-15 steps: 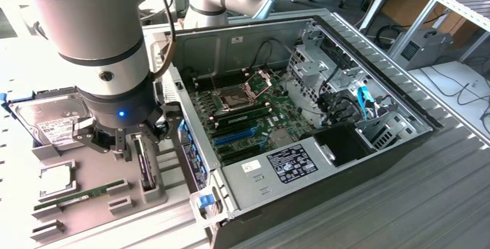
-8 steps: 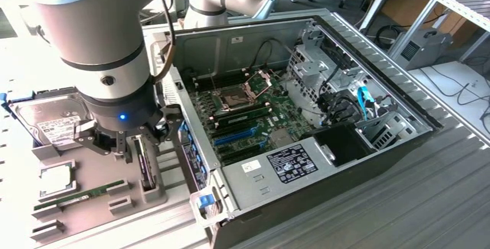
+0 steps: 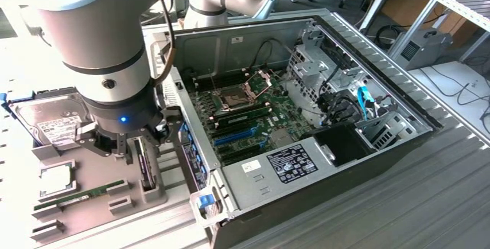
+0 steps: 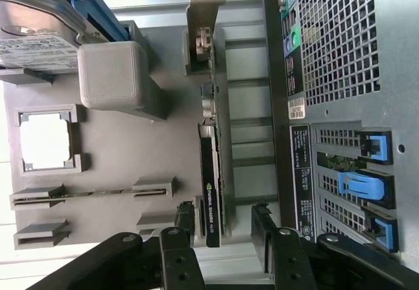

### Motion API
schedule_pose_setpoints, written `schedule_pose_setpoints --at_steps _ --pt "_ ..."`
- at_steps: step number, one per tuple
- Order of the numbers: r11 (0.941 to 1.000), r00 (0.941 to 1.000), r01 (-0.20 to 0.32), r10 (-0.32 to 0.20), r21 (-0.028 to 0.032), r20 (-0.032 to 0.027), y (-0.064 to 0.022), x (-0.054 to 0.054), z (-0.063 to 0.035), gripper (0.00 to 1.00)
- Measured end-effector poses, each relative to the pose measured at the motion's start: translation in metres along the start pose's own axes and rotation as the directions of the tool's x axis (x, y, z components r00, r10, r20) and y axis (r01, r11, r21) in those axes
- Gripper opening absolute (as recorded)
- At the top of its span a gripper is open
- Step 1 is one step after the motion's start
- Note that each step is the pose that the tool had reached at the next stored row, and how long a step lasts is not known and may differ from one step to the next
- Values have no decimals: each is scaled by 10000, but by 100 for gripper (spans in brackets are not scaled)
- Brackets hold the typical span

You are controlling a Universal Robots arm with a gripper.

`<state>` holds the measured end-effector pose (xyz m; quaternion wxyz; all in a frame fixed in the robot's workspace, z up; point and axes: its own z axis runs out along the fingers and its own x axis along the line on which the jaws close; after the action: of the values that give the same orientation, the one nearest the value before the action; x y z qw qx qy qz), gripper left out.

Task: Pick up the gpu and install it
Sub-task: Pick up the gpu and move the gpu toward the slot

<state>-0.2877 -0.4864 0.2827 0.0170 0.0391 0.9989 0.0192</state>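
The gpu (image 4: 211, 172) stands on its long edge in a slot of the grey holder tray (image 4: 124, 152), a dark thin card with its silver bracket (image 4: 204, 5) at the far end. In the exterior view the gpu (image 3: 147, 168) is on the left, just outside the open computer case (image 3: 306, 117). My gripper (image 4: 224, 219) straddles the card's near end. Its black fingers (image 4: 185, 217) are open, with a gap on each side of the card. The gripper (image 3: 136, 144) hangs low over the tray under the arm's wrist.
On the tray lie a silver hard drive (image 3: 54, 121), a CPU (image 3: 55, 180) and a green RAM stick (image 3: 80, 194). The case's rear panel with blue clips (image 4: 359, 185) stands close beside the card. Blue slots (image 3: 237, 137) show on the motherboard.
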Motion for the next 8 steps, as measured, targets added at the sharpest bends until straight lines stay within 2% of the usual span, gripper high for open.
schedule_pose_setpoints --at_steps 8 --pt "10000 10000 1 -1 0 0 -2 1 47 48"
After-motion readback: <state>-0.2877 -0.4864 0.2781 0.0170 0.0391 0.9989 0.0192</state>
